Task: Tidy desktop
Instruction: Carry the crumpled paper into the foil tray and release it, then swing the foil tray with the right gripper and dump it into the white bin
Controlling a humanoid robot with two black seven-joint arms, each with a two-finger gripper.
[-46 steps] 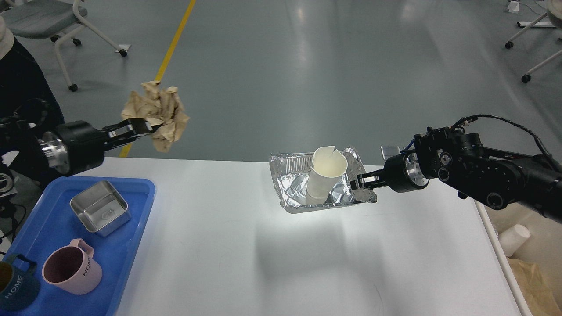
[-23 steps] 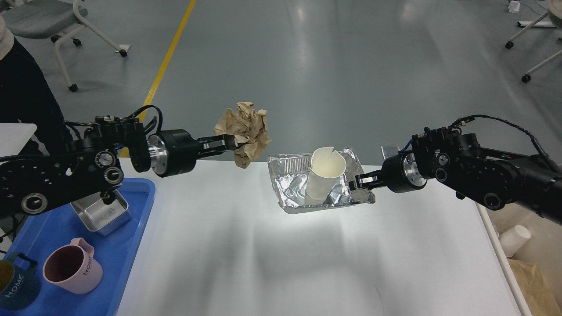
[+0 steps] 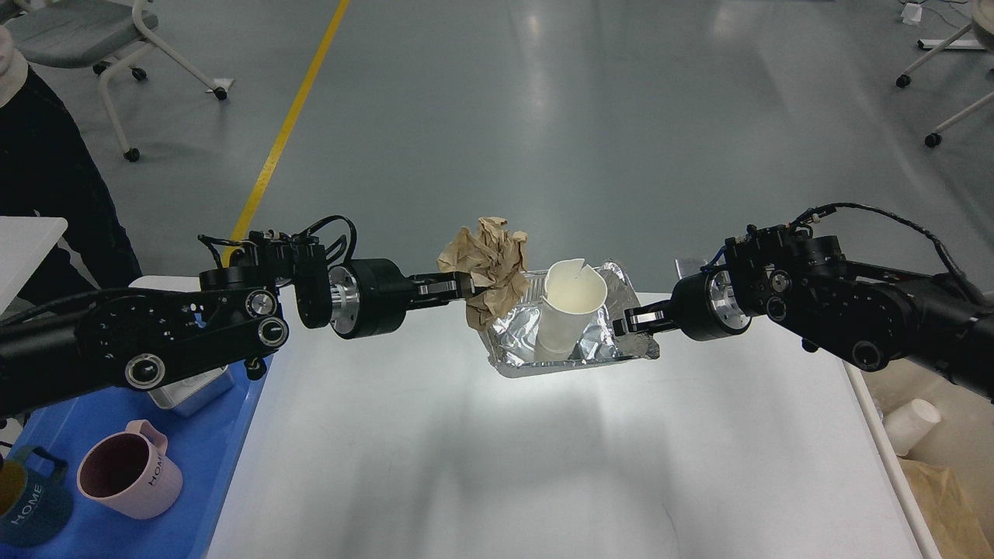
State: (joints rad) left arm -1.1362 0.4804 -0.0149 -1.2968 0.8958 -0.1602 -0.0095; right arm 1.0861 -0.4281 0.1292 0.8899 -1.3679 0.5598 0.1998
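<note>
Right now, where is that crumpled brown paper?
The crumpled brown paper is held in the left gripper, centre of the head view, raised at the left edge of the foil tray, beside the paper cup.

White table (image 3: pixel 481 466), rounded corners, glossy, and most of the top I can see is bare. On my left a blue tray (image 3: pixel 225 466) overlaps its edge, carrying a pink "HOME" mug (image 3: pixel 128 480), a dark blue "HOME" mug (image 3: pixel 27 501) and a metal tin (image 3: pixel 190 392) mostly hidden under my arm. A foil tray (image 3: pixel 571 334) with a white paper cup (image 3: pixel 571 307) standing in it is near the far edge; it is lifted off the table, held in my right gripper.
</note>
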